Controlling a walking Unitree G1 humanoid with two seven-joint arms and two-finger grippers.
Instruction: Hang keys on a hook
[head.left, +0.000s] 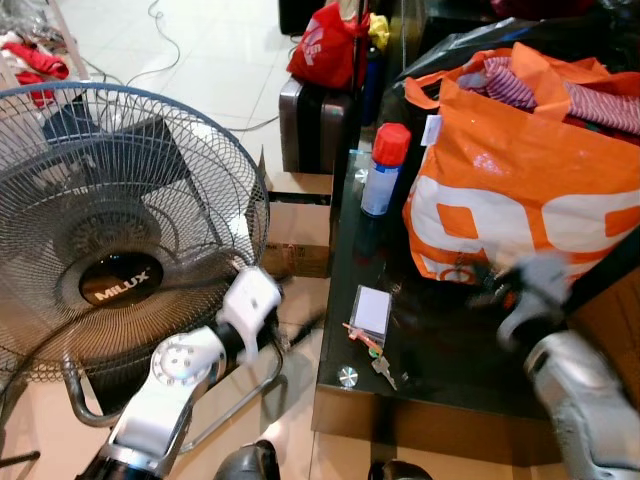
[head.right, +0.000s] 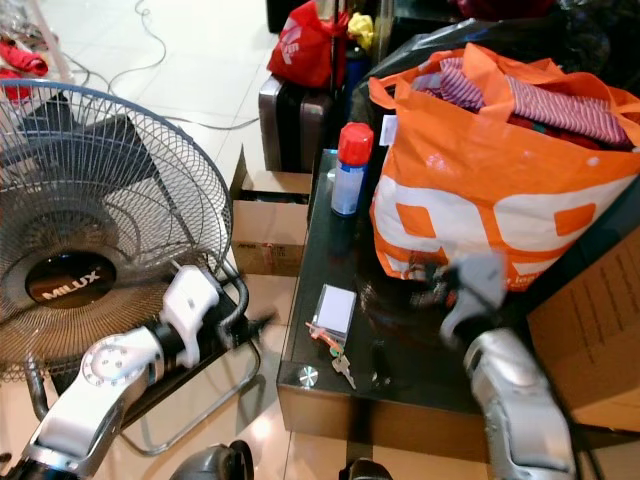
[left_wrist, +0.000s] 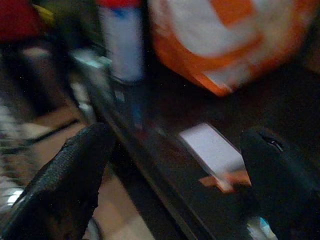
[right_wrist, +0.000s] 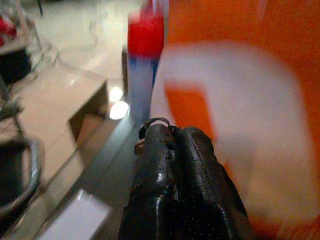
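Keys (head.left: 381, 369) lie on the dark glossy table (head.left: 440, 350) near its front edge, beside a "MILUX" fan (head.left: 120, 280); the left gripper (left_wrist: 175, 175) gapes, the right gripper (right_wrist: 175, 135) is pinched closed.

One fan (head.left: 120, 230), one can (head.left: 384, 170) (red-capped)

Orange-and-white bag (head.left: 520, 190) holding red-striped cloth (head.left: 600, 100); beside the bag, a white spray can (head.left: 382, 172) capped red, on glossy black worktop (head.left: 440, 340).
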